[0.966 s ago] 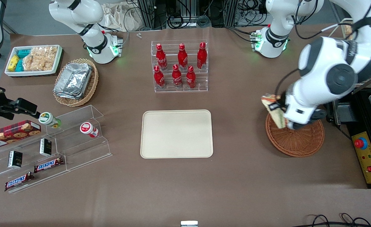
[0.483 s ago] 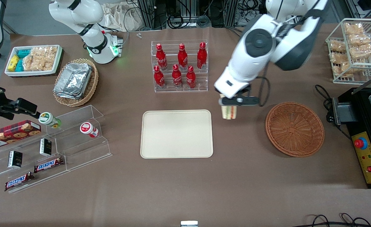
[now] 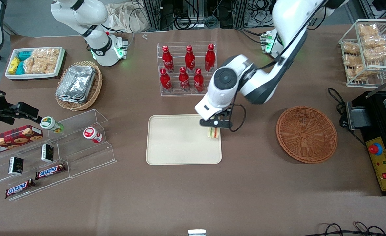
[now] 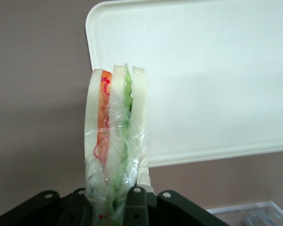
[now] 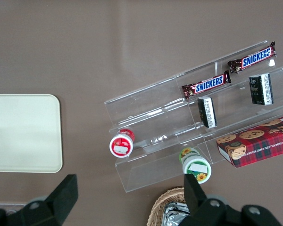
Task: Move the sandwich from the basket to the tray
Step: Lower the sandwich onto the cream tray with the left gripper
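Brown table: tool point(image 3: 214, 128) clamps sandwich point(image 3: 213, 132) over tray point(image 3: 179, 144) edge.

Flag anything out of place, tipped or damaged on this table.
Nothing stands out. The gripper holds the wrapped sandwich on edge over the tray's edge toward the basket; other goods sit orderly.

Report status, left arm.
Gripper over the tray edge nearest the basket, shut on sandwich. Basket empty. Nothing on the tray below.

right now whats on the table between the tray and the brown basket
Nothing: the front view shows bare table between the tray and the basket. The gripper, shut on the sandwich, is over the tray's edge.
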